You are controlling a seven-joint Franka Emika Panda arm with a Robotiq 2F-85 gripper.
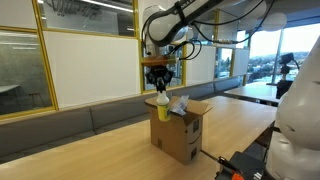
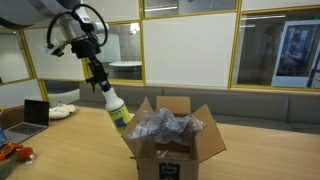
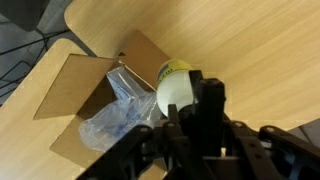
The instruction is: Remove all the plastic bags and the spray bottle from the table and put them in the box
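Gripper: the gripper (image 2: 97, 74) is hanging from the arm at the upper left in an exterior view, its dark fingers clamping the top of the spray bottle (image 2: 115, 105).

Spray bottle: it is hanging in the air, tilting with its base pointing down and to the right, just above the left edge of the box (image 2: 148, 165). It is not touching the table (image 2: 70, 135).

Box: it is standing upright on the table with all four flaps spreading outward.

Plastic bags: a crumpled clear bundle of plastic bags (image 2: 165, 127) is lying inside the box, rising up to about the rim.

Exterior views compared: one is showing the bottle's tilt and a yellow-green band around its lower body. The other is showing it nearly upright, hiding most of the tilt, with the bags peeking over the box rim to the right of the bottle.

Wrist view: it is looking down past the pale rounded bottle body, which is sitting between the dark fingers. The open box and its bags are lying to the left, and bare tabletop is filling the far right.

Far left: a laptop (image 2: 35, 113) is standing open on the table, appearing in only one exterior view.

Beside the laptop: a pale heap (image 2: 62, 112) is lying just to its right. It is possibly another bag, but it is too small to tell.
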